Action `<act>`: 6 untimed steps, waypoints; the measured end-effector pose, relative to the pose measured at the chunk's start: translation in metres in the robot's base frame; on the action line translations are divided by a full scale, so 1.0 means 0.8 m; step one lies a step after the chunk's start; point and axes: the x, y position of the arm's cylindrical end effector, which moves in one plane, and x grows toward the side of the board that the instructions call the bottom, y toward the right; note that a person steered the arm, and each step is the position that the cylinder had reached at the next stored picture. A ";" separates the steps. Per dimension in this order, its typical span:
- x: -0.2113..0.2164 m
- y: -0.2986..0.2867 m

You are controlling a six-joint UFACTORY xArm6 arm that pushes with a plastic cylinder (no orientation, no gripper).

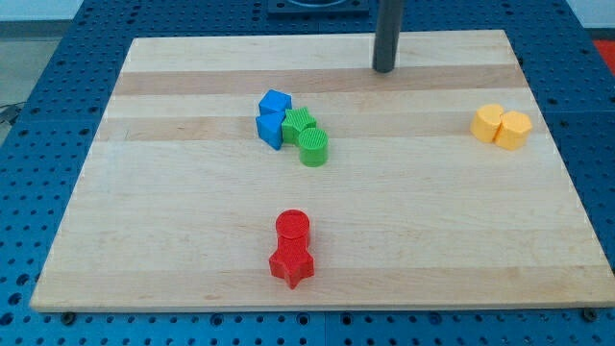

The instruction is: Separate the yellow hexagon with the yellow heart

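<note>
Two yellow blocks sit touching at the view's right: the left one point(487, 123) looks like the yellow heart, the right one point(513, 130) looks like the yellow hexagon, though their shapes are hard to make out. My tip point(384, 69) rests on the board near the view's top, right of centre, well up and to the left of the yellow pair, touching no block.
The wooden board point(173, 240) lies on a blue perforated table. Two blue blocks point(274, 117) touch a green block point(299, 123) and a green cylinder point(313, 148) left of centre. A red cylinder point(292, 227) touches a red star point(291, 263) near the view's bottom.
</note>
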 end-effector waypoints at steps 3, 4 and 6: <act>0.057 0.094; 0.059 0.113; 0.079 0.201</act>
